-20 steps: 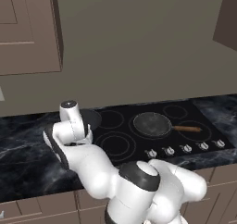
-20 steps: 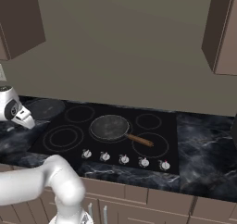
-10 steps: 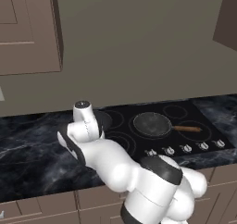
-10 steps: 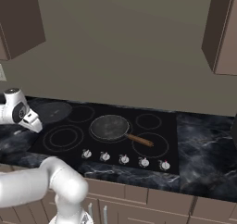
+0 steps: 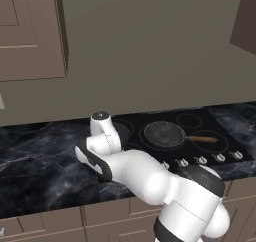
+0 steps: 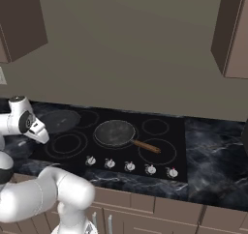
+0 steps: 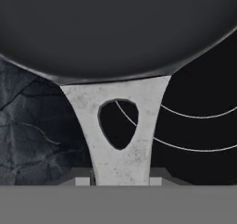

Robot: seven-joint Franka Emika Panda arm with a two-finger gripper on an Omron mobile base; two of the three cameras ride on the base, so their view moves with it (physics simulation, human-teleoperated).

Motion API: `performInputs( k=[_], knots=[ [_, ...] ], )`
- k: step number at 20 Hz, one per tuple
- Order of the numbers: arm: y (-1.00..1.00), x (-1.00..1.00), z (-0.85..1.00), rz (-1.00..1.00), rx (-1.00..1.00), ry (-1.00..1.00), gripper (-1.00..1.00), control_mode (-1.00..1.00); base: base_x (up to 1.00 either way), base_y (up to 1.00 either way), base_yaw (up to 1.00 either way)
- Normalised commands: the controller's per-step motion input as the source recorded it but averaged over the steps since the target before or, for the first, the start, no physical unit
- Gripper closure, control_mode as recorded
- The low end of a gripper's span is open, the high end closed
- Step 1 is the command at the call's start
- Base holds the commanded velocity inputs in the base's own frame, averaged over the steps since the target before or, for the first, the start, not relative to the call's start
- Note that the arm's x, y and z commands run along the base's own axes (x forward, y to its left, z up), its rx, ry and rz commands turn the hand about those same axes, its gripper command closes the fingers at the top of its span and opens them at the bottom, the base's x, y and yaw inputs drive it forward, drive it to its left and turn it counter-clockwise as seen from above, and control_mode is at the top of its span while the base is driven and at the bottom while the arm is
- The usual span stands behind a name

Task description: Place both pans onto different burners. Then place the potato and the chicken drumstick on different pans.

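Observation:
My gripper (image 7: 119, 180) is shut on the short grey handle (image 7: 121, 153) of the black pan (image 7: 115, 28), whose round body fills the top of the hand view. From the right base view the black pan (image 6: 60, 121) is at the cooktop's back-left burner, with my gripper (image 6: 42, 135) at its left side. Whether it rests on the glass I cannot tell. The dark grey pan (image 6: 115, 133) (image 5: 164, 134) with the wooden handle (image 6: 146, 146) sits on a middle burner. The front-left burner (image 6: 66, 143) is bare. The potato and the chicken drumstick are out of view.
Silver knobs (image 6: 130, 166) line the front of the black cooktop (image 6: 169, 141). Dark marbled counter (image 5: 35, 161) stretches left of it and more counter (image 6: 213, 151) lies to its right. Wall cabinets (image 5: 30, 31) hang above. My arm's white links (image 5: 135, 171) cross the cooktop's left edge.
The arm has swung to the right, carrying the black pan a little further over the cooktop's left side. The wooden-handled pan has not moved.

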Motion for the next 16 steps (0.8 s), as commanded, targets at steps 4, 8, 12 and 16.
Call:
performInputs(
  k=[4, 8, 12, 16],
  knots=[
    [-0.24, -0.21, 0.0, 0.0, 0.0, 0.02, 1.0, -1.0, 0.0, 0.0, 0.0],
    [-0.07, -0.23, 0.0, 0.0, 0.0, 0.03, 1.0, -1.0, 0.0, 0.0, 0.0],
    [0.0, -0.12, 0.0, -0.05, 0.0, 0.02, 1.0, -1.0, 0.0, 0.0, 0.0],
    [-0.03, -0.08, 0.0, -0.07, 0.0, 0.0, 1.0, -1.0, 0.0, 0.0, 0.0]
  ],
)
